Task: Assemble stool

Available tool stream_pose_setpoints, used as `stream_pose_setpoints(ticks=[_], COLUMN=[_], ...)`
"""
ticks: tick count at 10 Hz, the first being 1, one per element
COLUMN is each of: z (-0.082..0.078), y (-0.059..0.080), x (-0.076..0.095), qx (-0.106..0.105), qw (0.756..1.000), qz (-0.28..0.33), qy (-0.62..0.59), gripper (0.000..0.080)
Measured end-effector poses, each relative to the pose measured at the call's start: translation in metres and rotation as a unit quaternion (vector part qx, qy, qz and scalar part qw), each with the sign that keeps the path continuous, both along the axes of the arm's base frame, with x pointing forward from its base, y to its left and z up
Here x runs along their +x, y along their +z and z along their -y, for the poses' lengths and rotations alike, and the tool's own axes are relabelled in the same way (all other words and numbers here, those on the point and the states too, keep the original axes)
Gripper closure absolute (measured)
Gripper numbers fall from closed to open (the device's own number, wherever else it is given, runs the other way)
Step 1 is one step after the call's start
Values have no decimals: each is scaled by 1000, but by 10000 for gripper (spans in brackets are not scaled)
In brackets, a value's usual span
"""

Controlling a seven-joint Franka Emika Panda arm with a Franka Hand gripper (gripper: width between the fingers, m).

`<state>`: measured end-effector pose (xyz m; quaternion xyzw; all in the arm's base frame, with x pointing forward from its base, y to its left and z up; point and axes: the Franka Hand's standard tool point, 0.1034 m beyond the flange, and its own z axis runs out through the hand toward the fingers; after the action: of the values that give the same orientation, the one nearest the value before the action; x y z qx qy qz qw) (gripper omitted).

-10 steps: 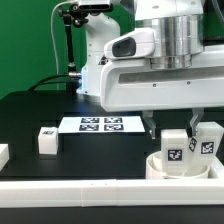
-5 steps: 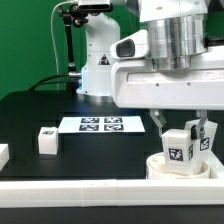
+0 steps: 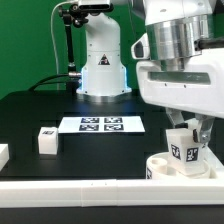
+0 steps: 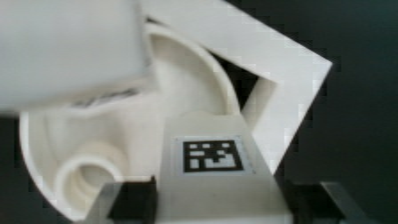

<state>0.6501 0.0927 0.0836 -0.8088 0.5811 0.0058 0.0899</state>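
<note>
In the exterior view, the gripper (image 3: 186, 134) hangs from the arm (image 3: 180, 70) over the black table (image 3: 70, 108), at the exterior view's right, near the front. It is closed on a leg (image 3: 183, 152), one dark finger (image 3: 171, 126) on each side of the block. The leg stands upright, with its tag facing the camera. Its lower end is down inside the seat (image 3: 158, 171), which lies flat on the table just behind the rail (image 3: 80, 192). Whether the leg's foot touches the seat floor cannot be told, as the rim hides it. A second leg (image 3: 46, 140) stands alone on the table well apart, toward the exterior view's left. Another white piece (image 3: 3, 153) is cut off by that edge. The marker board (image 3: 103, 124) lies flat between the second leg and the seat, farther back. The arm's white base (image 3: 100, 62) rises behind it.

In the wrist view, the leg (image 4: 215, 158) fills the near middle with its tag plainly readable. It is clamped between the two dark pads (image 4: 128, 203) of the gripper (image 4: 222, 200). Beyond it the seat (image 4: 178, 100) shows its curved inner wall and a round socket (image 4: 86, 180) beside the leg. A large blurred white shape (image 4: 71, 50) covers one corner, too close to the lens to identify.
</note>
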Motion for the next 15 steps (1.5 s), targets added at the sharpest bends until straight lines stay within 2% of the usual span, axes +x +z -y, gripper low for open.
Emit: stream_pose_setpoints(ticks=[4,5,7,8,9,10,11,14,15], z=[-1,-3,-2,2,3,4,4,5,6], y=[0,0,0,4,9,15,20,17,17], x=[1,0,0,1,3,5,6,6,5], qx=[39,41,38,37,35,33,30,16,-6], qw=[990,988,992,996,998,999,999,992,979], qz=[-20,-22,-19,-15,-7,1,11,32,37], qy=[-135,-146,-118,-78,-55,-32,1,119,202], gripper=[458,458,458,247,247,170,155,151,151])
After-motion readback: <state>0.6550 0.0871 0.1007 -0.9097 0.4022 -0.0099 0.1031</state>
